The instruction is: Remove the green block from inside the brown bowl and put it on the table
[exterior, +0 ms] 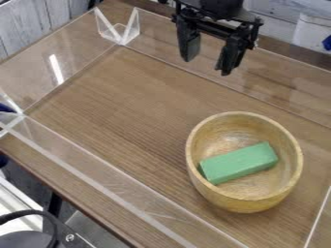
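A green block (pixel 239 163) lies flat inside the brown bowl (pixel 245 125), which sits on the table (pixel 116 111) at the right near the front. My gripper (pixel 210 53) hangs at the top of the view, well behind the bowl and above the tabletop, pointing down. Its dark fingers (pixel 189 45) stand apart with nothing between them, so it is open. It touches neither the bowl nor the block.
Low clear acrylic walls (pixel 77 160) edge the tabletop on the left, front and back. A clear bracket (pixel 119 29) stands at the back left corner. Bare wood stretches to the left of the bowl.
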You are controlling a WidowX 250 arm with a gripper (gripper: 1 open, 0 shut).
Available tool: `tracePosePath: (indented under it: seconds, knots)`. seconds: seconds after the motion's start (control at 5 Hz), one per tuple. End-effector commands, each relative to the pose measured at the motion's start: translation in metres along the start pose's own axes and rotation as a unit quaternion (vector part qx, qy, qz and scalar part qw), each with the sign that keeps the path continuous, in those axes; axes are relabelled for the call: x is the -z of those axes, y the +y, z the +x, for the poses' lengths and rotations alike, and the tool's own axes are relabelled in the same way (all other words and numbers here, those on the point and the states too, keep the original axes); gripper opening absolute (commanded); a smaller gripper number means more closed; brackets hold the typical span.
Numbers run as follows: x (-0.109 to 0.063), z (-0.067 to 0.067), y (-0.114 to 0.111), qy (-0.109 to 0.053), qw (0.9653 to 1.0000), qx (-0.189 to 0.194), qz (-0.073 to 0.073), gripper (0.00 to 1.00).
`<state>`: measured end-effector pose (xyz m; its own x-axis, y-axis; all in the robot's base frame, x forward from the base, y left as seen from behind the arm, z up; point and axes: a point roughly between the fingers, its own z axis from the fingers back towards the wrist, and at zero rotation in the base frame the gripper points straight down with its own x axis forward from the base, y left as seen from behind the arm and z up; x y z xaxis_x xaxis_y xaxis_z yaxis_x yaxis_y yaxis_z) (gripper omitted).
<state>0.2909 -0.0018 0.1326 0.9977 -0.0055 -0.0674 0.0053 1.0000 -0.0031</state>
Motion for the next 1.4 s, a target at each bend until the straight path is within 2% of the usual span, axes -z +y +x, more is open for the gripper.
tracePosePath:
  seconds: [0.0, 0.2, 0.4, 0.6, 0.8, 1.2]
  knots:
    - [0.001, -0.004, -0.012, 0.018, 0.9998, 0.008, 0.006, 1.0]
    - [0.011, -0.008, -0.027, 0.017, 0.9987, 0.049, -0.002, 1.0]
    - [0.025, -0.017, -0.047, 0.005, 0.9927, 0.12, -0.013, 1.0]
    - [0.037, -0.019, -0.063, 0.015, 0.9817, 0.187, -0.032, 1.0]
    - [0.043, -0.016, -0.068, 0.025, 0.9748, 0.216, -0.048, 1.0]
    - [0.06, -0.013, -0.073, 0.034, 0.9615, 0.269, -0.042, 1.0]
